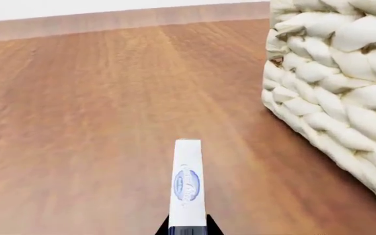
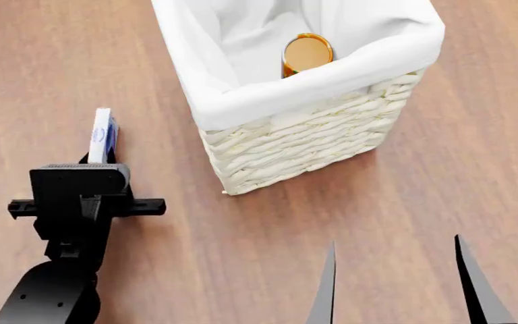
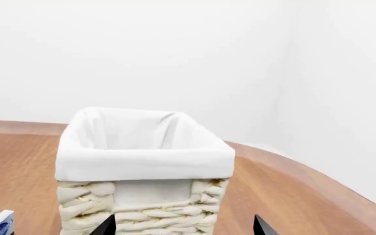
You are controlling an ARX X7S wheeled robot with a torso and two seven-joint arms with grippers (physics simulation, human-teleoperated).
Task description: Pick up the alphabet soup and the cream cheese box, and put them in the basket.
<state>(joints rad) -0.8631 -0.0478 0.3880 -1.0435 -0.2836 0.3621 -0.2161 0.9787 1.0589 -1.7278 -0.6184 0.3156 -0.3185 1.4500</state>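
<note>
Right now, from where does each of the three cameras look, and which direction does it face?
Head view: from the robot's head, looking down on the basket and the table; left gripper and right gripper show.
Left wrist view: near the left gripper, facing along the table past the cream cheese box, which it holds.
Right wrist view: near the right gripper, facing the basket's side; open fingertips show.
All three share the basket and the box.

basket: cream-white woven wicker, plain white cloth lining folded over rim. can inside basket: gold-orange end showing, label hidden. cream cheese box: white face, blue oval logo, blue sides. table: reddish-brown wood grain. left gripper: black. right gripper: black fingers. wall: plain white.
</note>
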